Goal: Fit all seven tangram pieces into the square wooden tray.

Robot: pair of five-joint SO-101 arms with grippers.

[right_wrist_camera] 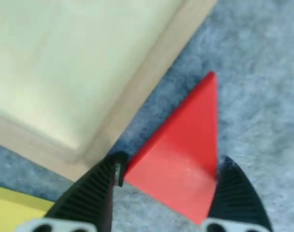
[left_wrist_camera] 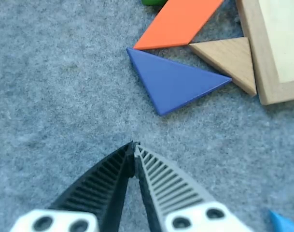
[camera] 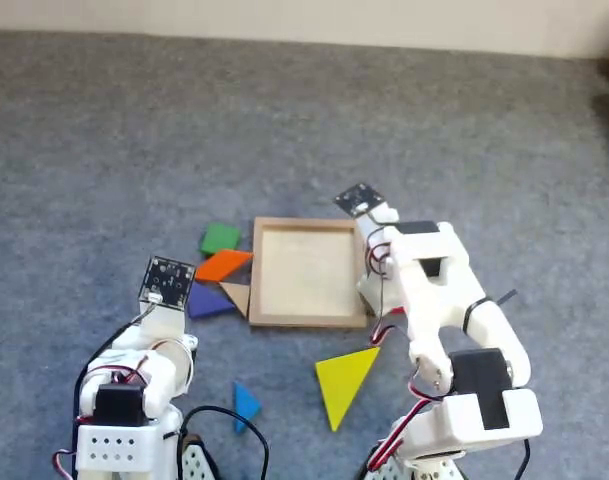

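Right gripper [right_wrist_camera: 172, 164] grasps the red triangle [right_wrist_camera: 185, 154] by one corner and one edge, flat on the carpet [right_wrist_camera: 262, 72] just right of the tray [right_wrist_camera: 151, 72]. This uneven hold may let the piece pivot or slip when lifted, or catch the tray. Left gripper [left_wrist_camera: 135, 147] is clenched and empty, beside the blue triangle [left_wrist_camera: 178, 79].

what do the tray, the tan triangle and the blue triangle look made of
Tray: pale bare-looking wood, faint grain on its rim. Tan triangle: unpainted wood, grain lines showing. Blue triangle: smooth matt blue surface, probably painted wood, though plastic is possible.
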